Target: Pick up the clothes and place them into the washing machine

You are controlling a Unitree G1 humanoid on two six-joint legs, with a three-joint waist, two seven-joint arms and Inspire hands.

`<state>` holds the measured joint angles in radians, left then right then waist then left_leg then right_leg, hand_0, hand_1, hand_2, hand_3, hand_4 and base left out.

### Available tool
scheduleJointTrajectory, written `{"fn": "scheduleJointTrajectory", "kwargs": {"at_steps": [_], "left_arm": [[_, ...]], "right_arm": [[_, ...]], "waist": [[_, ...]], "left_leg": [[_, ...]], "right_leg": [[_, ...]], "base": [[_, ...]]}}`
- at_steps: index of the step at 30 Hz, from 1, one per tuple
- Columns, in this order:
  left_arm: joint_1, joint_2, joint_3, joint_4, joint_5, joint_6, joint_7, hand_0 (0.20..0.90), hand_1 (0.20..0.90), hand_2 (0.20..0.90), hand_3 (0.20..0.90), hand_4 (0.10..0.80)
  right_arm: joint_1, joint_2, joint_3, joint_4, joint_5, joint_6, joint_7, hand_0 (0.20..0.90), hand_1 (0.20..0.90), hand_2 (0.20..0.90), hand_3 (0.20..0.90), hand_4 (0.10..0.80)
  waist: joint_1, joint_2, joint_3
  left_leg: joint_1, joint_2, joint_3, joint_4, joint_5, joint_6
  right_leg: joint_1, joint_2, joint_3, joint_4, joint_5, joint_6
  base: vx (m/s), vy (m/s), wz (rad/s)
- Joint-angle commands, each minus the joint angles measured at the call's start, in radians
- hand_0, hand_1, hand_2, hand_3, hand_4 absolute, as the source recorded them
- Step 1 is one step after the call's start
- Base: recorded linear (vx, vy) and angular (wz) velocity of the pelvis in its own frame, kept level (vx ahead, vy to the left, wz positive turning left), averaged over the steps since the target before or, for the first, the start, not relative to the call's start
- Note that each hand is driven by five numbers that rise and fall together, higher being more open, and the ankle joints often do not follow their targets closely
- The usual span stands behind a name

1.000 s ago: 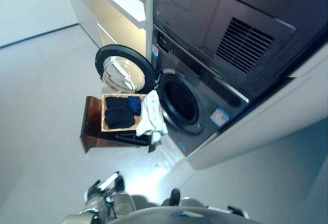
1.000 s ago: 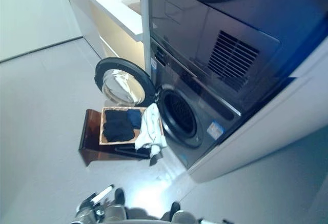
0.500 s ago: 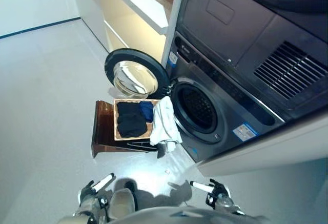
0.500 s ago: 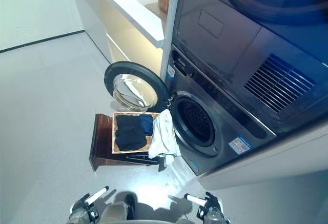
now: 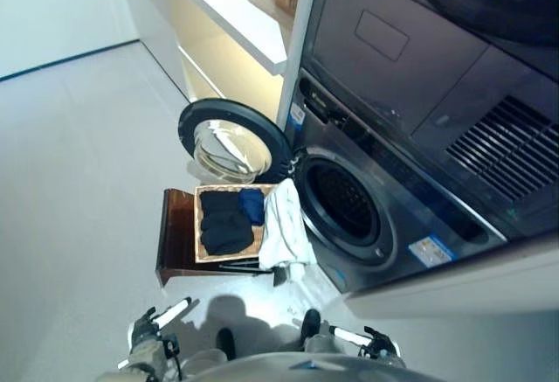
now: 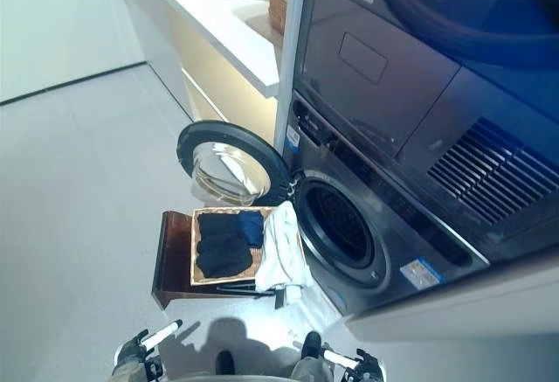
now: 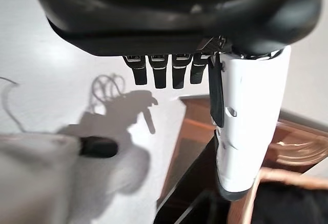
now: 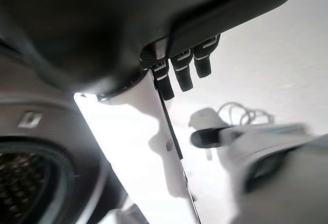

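Left eye view: limp white cloth garment (image 5: pixel 283 229) draped over shallow woven basket (image 5: pixel 200 225), light, soft, best pinched at its bunched fold; left hand (image 5: pixel 148 330) and right hand (image 5: pixel 377 345) both relaxed, empty.

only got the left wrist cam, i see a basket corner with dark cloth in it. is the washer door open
Observer: Yes. The washing machine has its round door swung wide open, just behind the basket.
Operator: anything besides dark clothes in there
Observer: A white garment hangs over the basket's edge nearest the drum, and a blue piece lies beside the dark clothes.
Operator: right hand holding anything
Observer: No. The right hand is empty with its fingers straight, well short of the basket.
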<state>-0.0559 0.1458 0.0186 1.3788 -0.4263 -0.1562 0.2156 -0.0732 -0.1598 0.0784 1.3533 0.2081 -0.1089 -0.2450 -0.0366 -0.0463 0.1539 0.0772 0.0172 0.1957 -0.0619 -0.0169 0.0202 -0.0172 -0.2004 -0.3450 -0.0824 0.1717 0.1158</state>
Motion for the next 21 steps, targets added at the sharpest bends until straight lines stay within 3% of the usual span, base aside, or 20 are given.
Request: {"fn": "scheduleJointTrajectory", "kwargs": {"at_steps": [1, 10, 14, 15, 16, 17, 18, 19, 20, 21], "left_arm": [[-0.081, 0.026, -0.016, 0.013, 0.050, -0.019, -0.007, 0.900, 0.900, 0.900, 0.900, 0.800], [-0.069, 0.019, -0.025, 0.017, 0.069, -0.013, -0.011, 0.900, 0.900, 0.900, 0.900, 0.800], [-0.076, 0.026, -0.022, 0.015, 0.064, -0.012, -0.010, 0.900, 0.900, 0.900, 0.900, 0.800], [-0.084, 0.028, -0.026, 0.000, 0.046, -0.020, -0.007, 0.900, 0.900, 0.900, 0.900, 0.800], [-0.085, 0.028, -0.026, 0.000, 0.046, -0.020, -0.007, 0.900, 0.900, 0.900, 0.900, 0.800], [-0.093, 0.024, -0.030, -0.006, 0.025, -0.025, -0.005, 0.900, 0.900, 0.900, 0.900, 0.800], [-0.108, 0.021, -0.036, -0.010, 0.012, -0.031, -0.005, 0.900, 0.900, 0.900, 0.900, 0.800], [-0.122, 0.020, -0.037, -0.009, -0.008, -0.038, -0.006, 0.900, 0.900, 0.900, 0.900, 0.800], [-0.126, 0.018, -0.036, -0.014, -0.034, -0.044, -0.005, 0.900, 0.900, 0.900, 0.900, 0.800], [-0.119, 0.014, -0.025, -0.019, -0.058, -0.045, -0.009, 0.900, 0.900, 0.900, 0.900, 0.800]], "right_arm": [[-0.049, -0.047, -0.002, 0.027, -0.002, -0.013, -0.035, 0.900, 0.900, 0.900, 0.900, 0.800], [-0.072, -0.047, 0.029, 0.018, -0.016, -0.019, -0.029, 0.900, 0.900, 0.900, 0.900, 0.800], [-0.102, -0.046, 0.053, 0.006, -0.033, -0.020, -0.029, 0.900, 0.900, 0.900, 0.900, 0.800], [-0.119, -0.048, 0.067, -0.006, -0.035, -0.021, -0.033, 0.900, 0.900, 0.900, 0.900, 0.800], [-0.120, -0.048, 0.067, -0.006, -0.035, -0.021, -0.033, 0.900, 0.900, 0.900, 0.900, 0.800], [-0.129, -0.046, 0.078, -0.011, -0.034, -0.026, -0.032, 0.900, 0.900, 0.900, 0.900, 0.800], [-0.140, -0.051, 0.083, -0.010, -0.030, -0.029, -0.036, 0.900, 0.900, 0.900, 0.900, 0.800], [-0.154, -0.051, 0.090, -0.011, -0.030, -0.031, -0.036, 0.900, 0.900, 0.900, 0.900, 0.800], [-0.164, -0.054, 0.096, -0.015, -0.030, -0.033, -0.039, 0.900, 0.900, 0.900, 0.900, 0.800], [-0.170, -0.052, 0.099, -0.020, -0.032, -0.033, -0.041, 0.900, 0.900, 0.900, 0.900, 0.800]], "waist": [[0.013, -0.024, -0.006], [0.018, -0.010, -0.018], [0.017, -0.007, -0.007], [0.022, -0.017, 0.020], [0.021, -0.016, 0.018], [0.028, -0.027, 0.041], [0.040, -0.032, 0.067], [0.049, -0.036, 0.081], [0.055, -0.039, 0.081], [0.057, -0.034, 0.067]], "left_leg": [[-0.075, 0.047, -0.007, 0.033, 0.023, -0.086], [-0.027, 0.049, -0.017, -0.019, 0.031, -0.093], [-0.041, 0.062, -0.025, 0.014, 0.018, -0.101], [-0.107, 0.073, -0.043, 0.139, -0.003, -0.110], [-0.112, 0.074, -0.046, 0.147, -0.006, -0.111], [-0.175, 0.074, -0.062, 0.253, -0.020, -0.125], [-0.215, 0.066, -0.098, 0.328, -0.016, -0.137], [-0.261, 0.038, -0.160, 0.380, 0.000, -0.149], [-0.284, 0.022, -0.202, 0.369, 0.002, -0.152], [-0.270, 0.041, -0.208, 0.286, 0.003, -0.147]], "right_leg": [[0.043, -0.027, -0.028, -0.005, -0.041, 0.096], [0.075, -0.010, -0.014, -0.005, -0.071, 0.088], [0.059, 0.010, 0.008, 0.028, -0.100, 0.068], [0.037, 0.018, 0.014, 0.057, -0.124, 0.048], [0.035, 0.018, 0.013, 0.058, -0.124, 0.048], [0.036, 0.014, -0.002, 0.069, -0.137, 0.035], [0.041, 0.015, -0.008, 0.075, -0.140, 0.026], [0.039, 0.013, -0.014, 0.076, -0.137, 0.025], [0.037, 0.013, -0.021, 0.074, -0.135, 0.030], [0.033, 0.020, -0.027, 0.072, -0.137, 0.038]], "base": [[0.065, -0.061, 0.00], [0.063, -0.039, 0.02], [0.029, -0.089, 0.04], [-0.029, -0.120, 0.03], [-0.076, -0.147, 0.18], [-0.077, -0.108, 0.32], [-0.104, -0.131, 0.54], [-0.060, -0.075, 0.53], [0.018, -0.002, 0.42], [0.104, 0.051, 0.15]]}}
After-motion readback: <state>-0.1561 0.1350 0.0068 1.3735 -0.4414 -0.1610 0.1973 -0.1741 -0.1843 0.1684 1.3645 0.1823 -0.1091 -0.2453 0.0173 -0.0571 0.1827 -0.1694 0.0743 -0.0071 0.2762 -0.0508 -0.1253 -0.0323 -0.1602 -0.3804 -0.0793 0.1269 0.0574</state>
